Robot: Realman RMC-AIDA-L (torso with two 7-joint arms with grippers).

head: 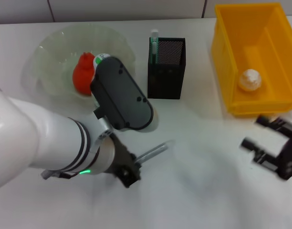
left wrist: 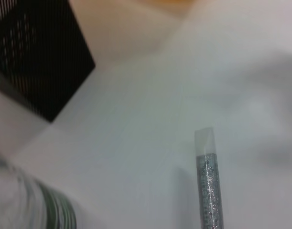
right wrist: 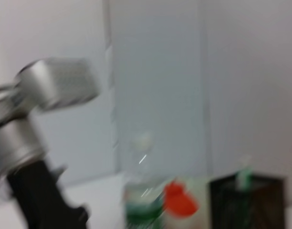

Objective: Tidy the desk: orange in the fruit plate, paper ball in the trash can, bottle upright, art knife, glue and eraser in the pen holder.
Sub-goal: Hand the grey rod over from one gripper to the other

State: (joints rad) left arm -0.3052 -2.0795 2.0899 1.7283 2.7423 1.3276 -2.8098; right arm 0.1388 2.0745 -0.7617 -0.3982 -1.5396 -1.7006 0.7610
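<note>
The left gripper [head: 136, 167] pinches a slim clear tube of silver glitter glue [head: 154, 151], lifted low over the white desk [head: 198, 191] — probably for handing to the right gripper. The right gripper [head: 272, 148] waits with fingers spread, in front of the yellow plastic bin [head: 222, 47].

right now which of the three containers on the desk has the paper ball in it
The yellow plastic bin at the robot's right holds the white paper ball. The clear glass plate holds an orange fruit, and the black mesh pen holder holds only a green-capped stick.
</note>
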